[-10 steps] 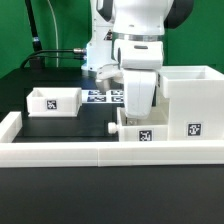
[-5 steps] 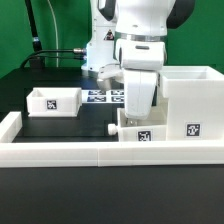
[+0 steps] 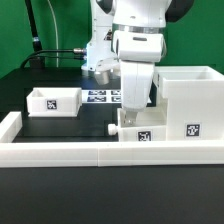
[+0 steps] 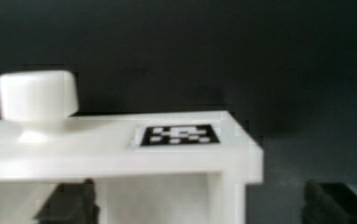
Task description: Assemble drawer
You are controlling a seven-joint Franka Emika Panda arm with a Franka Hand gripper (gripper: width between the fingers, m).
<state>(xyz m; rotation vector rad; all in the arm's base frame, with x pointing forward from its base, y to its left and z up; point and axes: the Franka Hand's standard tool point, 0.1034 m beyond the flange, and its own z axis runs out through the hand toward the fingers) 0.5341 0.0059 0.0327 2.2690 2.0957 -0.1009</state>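
Observation:
The tall white housing (image 3: 188, 103) stands at the exterior view's right. A small knobbed tray (image 3: 140, 129) with a square tag rests against its left side, behind the border wall. A second tray (image 3: 54, 100) sits apart at the left. My gripper (image 3: 134, 110) hangs right above the near tray and is open. In the wrist view the tray (image 4: 113, 150) shows its knob (image 4: 36, 95) and tag (image 4: 180, 135). My gripper (image 4: 207, 206) straddles the tray's end with one dark finger (image 4: 66, 204) over it. The other finger (image 4: 345, 205) is off its edge, with a gap.
The long low white border wall (image 3: 100, 151) runs along the front and up the left side. The marker board (image 3: 104, 97) lies flat behind the gripper. The white robot base and the cables stand at the back.
The gripper has risen slightly above the near tray. Both trays and the housing have not moved.

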